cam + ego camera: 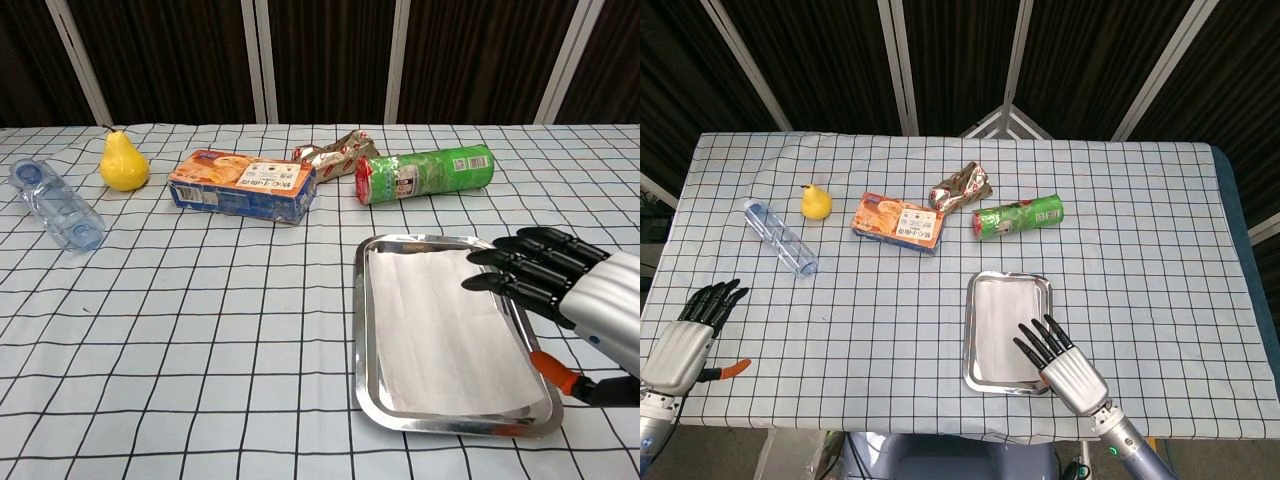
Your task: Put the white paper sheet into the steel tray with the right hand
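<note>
The white paper sheet (440, 330) (998, 322) lies flat inside the steel tray (362, 330) (970, 340) near the table's front edge. My right hand (570, 295) (1062, 362) hovers over the tray's near right corner with its fingers spread and straight, holding nothing and clear of the sheet. At the table's near left corner my left hand (688, 335) hovers, fingers extended and empty; the chest view does not show it.
Behind the tray lie a green snack can (425, 173), a crumpled foil wrapper (330, 155) and an orange-blue biscuit box (243, 186). Further left are a yellow pear (121, 161) and a plastic water bottle (55, 208) on its side.
</note>
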Robot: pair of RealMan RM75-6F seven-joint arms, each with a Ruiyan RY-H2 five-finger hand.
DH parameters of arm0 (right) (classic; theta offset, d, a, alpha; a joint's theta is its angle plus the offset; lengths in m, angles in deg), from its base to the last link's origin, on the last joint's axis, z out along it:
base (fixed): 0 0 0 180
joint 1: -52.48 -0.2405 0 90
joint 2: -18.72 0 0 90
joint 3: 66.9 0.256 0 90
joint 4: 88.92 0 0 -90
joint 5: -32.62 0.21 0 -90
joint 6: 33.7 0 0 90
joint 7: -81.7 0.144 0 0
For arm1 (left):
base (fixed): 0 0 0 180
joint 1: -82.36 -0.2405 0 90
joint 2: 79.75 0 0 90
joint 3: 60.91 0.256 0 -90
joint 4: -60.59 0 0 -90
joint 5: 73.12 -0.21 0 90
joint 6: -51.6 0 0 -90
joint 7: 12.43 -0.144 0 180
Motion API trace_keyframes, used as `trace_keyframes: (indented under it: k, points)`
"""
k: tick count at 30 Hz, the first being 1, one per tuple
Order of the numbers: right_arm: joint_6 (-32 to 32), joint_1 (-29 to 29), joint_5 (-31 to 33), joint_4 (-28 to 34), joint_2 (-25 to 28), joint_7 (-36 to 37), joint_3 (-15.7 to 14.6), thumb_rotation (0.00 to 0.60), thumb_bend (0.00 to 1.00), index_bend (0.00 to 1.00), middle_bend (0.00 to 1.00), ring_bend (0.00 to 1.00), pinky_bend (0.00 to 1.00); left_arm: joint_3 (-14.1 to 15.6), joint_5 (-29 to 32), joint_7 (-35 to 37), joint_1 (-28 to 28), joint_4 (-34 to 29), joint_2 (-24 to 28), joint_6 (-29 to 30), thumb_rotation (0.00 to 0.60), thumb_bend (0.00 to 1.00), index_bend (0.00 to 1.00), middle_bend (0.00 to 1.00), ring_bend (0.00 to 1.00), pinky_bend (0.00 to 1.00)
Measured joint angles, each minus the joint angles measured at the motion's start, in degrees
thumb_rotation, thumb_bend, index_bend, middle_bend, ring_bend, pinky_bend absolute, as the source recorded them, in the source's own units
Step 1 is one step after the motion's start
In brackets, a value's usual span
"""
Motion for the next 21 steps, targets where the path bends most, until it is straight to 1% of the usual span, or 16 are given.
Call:
trace_keyframes:
  k: [6,11,15,21]
  points:
    - [1.45,0.62,0.46,2.15,3.41,-1.27,0.53,0.6,0.48,0.1,0.05,0.0,0.0,-0.01,0.03,0.06,0.02,0.03,0.01,-0.02,0.6,0.0,0.0,0.0,0.0,0.0]
    - [4.22,2.66,2.42,5.49,8.96,-1.94,1.16,0.6,0.44,0.04,0.02,0.0,0.0,-0.01,-0.04,-0.03,-0.02,0.09,-0.01,0.08,0.6,0.0,0.0,0.0,0.0,0.0]
    - [7.2,5.59,6.41,8.79,14.43,-1.32,2.0,0.6,0.41,0.01,0.0,0.0,0.0,0.0,-0.12,-0.4,-0.06,0.18,-0.1,0.18,0.6,0.0,0.0,0.0,0.0,0.0]
    - [11.52,10.54,13.81,13.7,22.31,3.01,3.46,0.6,0.4,0.0,0.0,0.0,0.0,0.02,-0.3,-1.22,-0.16,0.25,-0.28,0.42,0.6,0.0,0.0,0.0,0.0,0.0]
